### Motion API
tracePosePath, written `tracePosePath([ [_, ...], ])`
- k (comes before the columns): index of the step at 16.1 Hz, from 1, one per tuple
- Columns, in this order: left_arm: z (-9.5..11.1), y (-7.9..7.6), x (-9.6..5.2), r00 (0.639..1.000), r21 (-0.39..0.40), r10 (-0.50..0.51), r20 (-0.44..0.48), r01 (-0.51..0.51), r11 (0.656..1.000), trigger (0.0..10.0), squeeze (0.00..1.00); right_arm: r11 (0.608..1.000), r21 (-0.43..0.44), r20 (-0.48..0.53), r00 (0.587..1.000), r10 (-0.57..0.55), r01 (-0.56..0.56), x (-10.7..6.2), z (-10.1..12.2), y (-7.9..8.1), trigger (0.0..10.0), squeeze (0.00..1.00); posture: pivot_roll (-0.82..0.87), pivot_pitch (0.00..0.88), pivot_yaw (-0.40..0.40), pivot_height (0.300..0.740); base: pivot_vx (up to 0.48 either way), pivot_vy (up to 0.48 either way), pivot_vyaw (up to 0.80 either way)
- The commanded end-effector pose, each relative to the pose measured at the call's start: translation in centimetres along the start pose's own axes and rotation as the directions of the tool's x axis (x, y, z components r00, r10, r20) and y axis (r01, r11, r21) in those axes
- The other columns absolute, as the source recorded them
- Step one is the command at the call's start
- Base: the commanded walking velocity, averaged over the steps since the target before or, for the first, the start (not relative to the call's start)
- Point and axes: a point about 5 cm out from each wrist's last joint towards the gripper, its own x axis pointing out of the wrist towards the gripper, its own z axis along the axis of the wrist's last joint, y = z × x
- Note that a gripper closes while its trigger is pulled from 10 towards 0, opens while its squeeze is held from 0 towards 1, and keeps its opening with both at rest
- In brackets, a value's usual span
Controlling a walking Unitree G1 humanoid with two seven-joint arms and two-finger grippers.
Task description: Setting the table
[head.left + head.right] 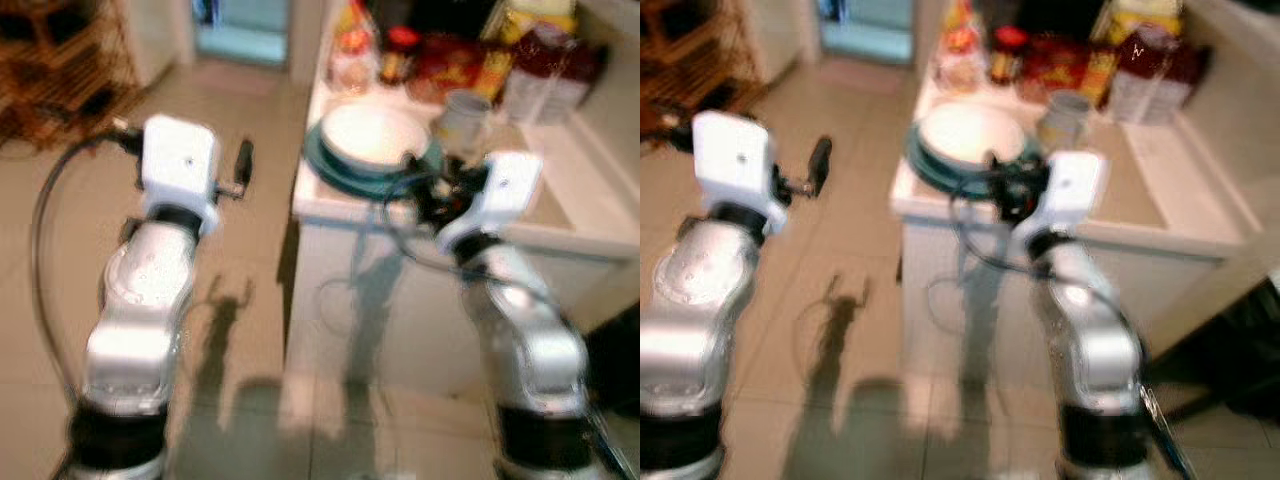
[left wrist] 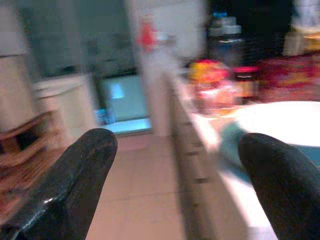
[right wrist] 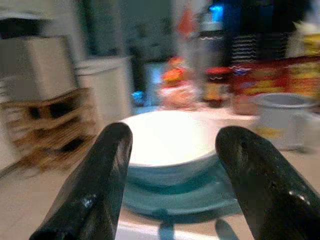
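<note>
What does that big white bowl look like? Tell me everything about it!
The white bowl is wide, round and smooth, probably ceramic, and sits upright on a teal plate near the front corner of the white counter. It is empty inside. A grey mug stands apart beside it. The right gripper points at it with jaws open, not touching.

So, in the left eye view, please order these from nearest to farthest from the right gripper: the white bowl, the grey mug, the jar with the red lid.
From the right gripper, at the counter's front edge:
1. White bowl, on the teal plate, just ahead and to its left.
2. Grey mug, behind the bowl, toward the right.
3. Jar with red lid, at the back among the packages.
</note>
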Motion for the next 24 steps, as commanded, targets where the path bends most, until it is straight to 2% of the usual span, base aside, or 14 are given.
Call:
tracePosePath([
  [1, -0.1, 0.3, -0.1, 1.000, 0.010, 0.001, -0.004, -0.001, 1.000, 10.0, 0.00, 1.000, 0.012, 0.013, 1.000, 0.007, -0.007, 0.1, 0.5, 0.2, 10.0, 0.00, 0.11, 0.014, -0.085, 0.740, 0.446, 0.000, 0.00],
  [4, -0.1, 0.2, -0.1, 1.000, 0.021, -0.001, -0.006, 0.001, 1.000, 10.0, 0.00, 0.999, -0.008, -0.040, 0.998, 0.039, -0.039, 0.3, 0.4, 0.0, 10.0, 0.00, 0.11, 0.006, -0.089, 0.740, 0.442, 0.000, 0.00],
  [5, -0.2, 0.1, -0.3, 0.999, 0.074, -0.036, 0.001, 0.035, 0.997, 10.0, 0.00, 0.999, -0.007, -0.048, 0.998, 0.040, -0.041, 0.6, 0.9, -0.4, 10.0, 0.00, 0.11, 0.006, -0.091, 0.740, 0.000, 0.000, 0.00],
  [6, -0.2, -0.1, -0.5, 0.997, 0.089, -0.071, 0.008, 0.070, 0.994, 10.0, 0.00, 0.999, -0.011, -0.054, 0.998, 0.030, -0.031, 0.8, 1.2, -0.9, 10.0, 0.00, 0.11, 0.005, -0.093, 0.740, 0.000, 0.000, 0.00],
  [8, -0.1, -0.3, -0.7, 0.995, 0.060, -0.099, 0.019, 0.098, 0.993, 10.0, 0.00, 1.000, -0.010, -0.071, 0.997, 0.017, -0.018, 1.1, 1.5, -1.4, 10.0, 0.00, 0.12, 0.005, -0.095, 0.740, 0.000, 0.000, 0.00],
  [9, 0.0, -0.5, -0.8, 0.991, 0.057, -0.128, 0.025, 0.127, 0.990, 10.0, 0.00, 1.000, -0.019, -0.074, 0.997, -0.003, 0.001, 1.5, 2.4, -2.0, 10.0, 1.00, 0.12, 0.012, -0.095, 0.740, 0.000, 0.000, 0.00],
  [11, 0.1, -0.9, -0.9, 0.983, 0.051, -0.180, 0.033, 0.178, 0.983, 10.0, 0.00, 0.998, -0.055, -0.081, 0.996, -0.040, 0.035, 2.0, 3.6, -3.0, 10.0, 1.00, 0.12, 0.015, -0.093, 0.740, 0.000, 0.000, 0.00],
  [14, 0.2, -2.1, -1.3, 0.943, 0.035, -0.332, 0.026, 0.331, 0.943, 10.0, 0.00, 0.976, -0.100, -0.162, 0.964, -0.210, 0.195, 3.2, 5.4, -7.2, 10.0, 1.00, 0.11, 0.019, -0.090, 0.740, 0.000, 0.000, 0.00],
  [15, 0.2, -2.3, -1.4, 0.936, 0.042, -0.352, 0.021, 0.351, 0.936, 10.0, 0.00, 0.955, -0.098, -0.225, 0.928, -0.295, 0.280, 3.5, 5.3, -8.7, 10.0, 0.00, 0.11, 0.018, -0.088, 0.740, 0.000, 0.000, 0.00],
  [17, 0.1, -2.3, -1.3, 0.935, 0.036, -0.354, 0.020, 0.353, 0.935, 10.0, 0.00, 0.967, -0.017, -0.274, 0.929, -0.250, 0.255, 3.9, 5.0, -9.0, 10.0, 0.00, 0.10, 0.017, -0.085, 0.740, 0.000, 0.000, 0.00],
  [18, 0.1, -2.3, -1.3, 0.934, 0.036, -0.356, 0.020, 0.355, 0.934, 10.0, 0.00, 0.969, -0.006, -0.301, 0.924, -0.237, 0.247, 4.0, 4.6, -9.0, 10.0, 0.00, 0.10, 0.017, -0.085, 0.740, 0.000, 0.000, 0.00],
  [20, 0.0, -2.4, -1.2, 0.930, 0.039, -0.366, 0.014, 0.365, 0.930, 10.0, 0.00, 0.969, 0.106, -0.418, 0.894, -0.159, 0.222, 4.8, 2.5, -8.5, 10.0, 0.00, 0.10, 0.018, -0.085, 0.740, 0.000, 0.000, 0.00],
  [21, 0.1, -2.3, -1.1, 0.930, 0.039, -0.368, 0.017, 0.367, 0.929, 10.0, 0.00, 0.969, 0.158, -0.423, 0.900, -0.107, 0.190, 5.6, 2.1, -7.8, 10.0, 0.00, 0.11, 0.017, -0.089, 0.740, 0.000, 0.000, 0.00],
  [24, 0.3, -2.1, -1.0, 0.936, 0.040, -0.351, 0.025, 0.350, 0.936, 10.0, 0.00, 0.968, 0.198, -0.400, 0.915, -0.062, 0.152, 6.9, 1.9, -7.0, 10.0, 0.00, 0.11, 0.017, -0.091, 0.740, 0.000, 0.000, 0.00],
])
